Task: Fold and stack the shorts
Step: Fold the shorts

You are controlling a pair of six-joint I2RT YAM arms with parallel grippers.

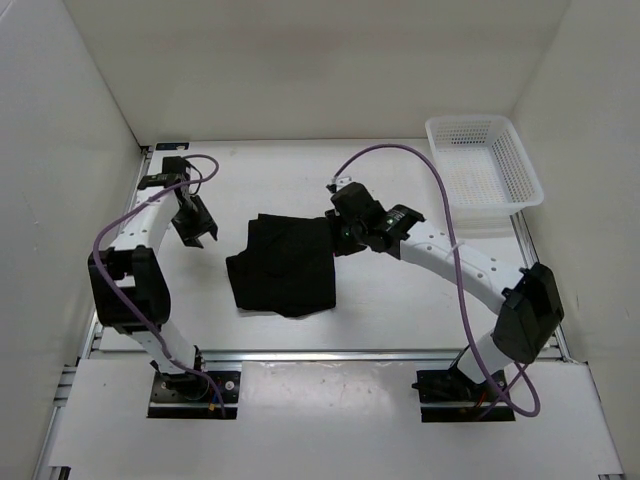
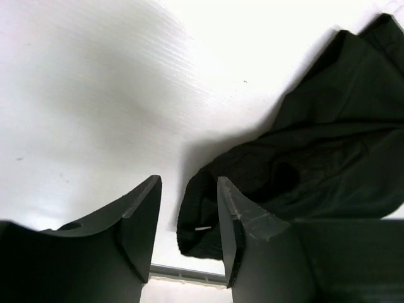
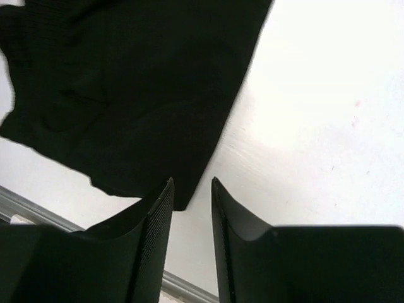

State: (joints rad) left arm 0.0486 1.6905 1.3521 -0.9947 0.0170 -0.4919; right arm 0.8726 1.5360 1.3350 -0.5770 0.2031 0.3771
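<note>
Two arms of mine flank one pair of black shorts (image 1: 285, 265), which lies in a rumpled, roughly square heap at the middle of the white tabletop (image 1: 270, 180). My left gripper (image 1: 197, 235) hangs just off the cloth's left side, apart from it. In the left wrist view its fingers (image 2: 142, 214) stand a narrow gap apart with nothing between them, and the bunched edge of the shorts (image 2: 315, 151) shows past the inner finger.

My right gripper (image 1: 340, 238) hovers at the heap's upper right corner. Seen from the right wrist, its fingers (image 3: 158, 221) are parted only slightly and hold nothing. Bare tabletop shows through the slit, and a straight edge of the shorts (image 3: 126, 82) runs down to a corner just beside the left fingertip. I cannot tell whether that fingertip touches the cloth.

A white plastic mesh basket (image 1: 441, 165) sits at the far right corner, well apart from the shorts.
</note>
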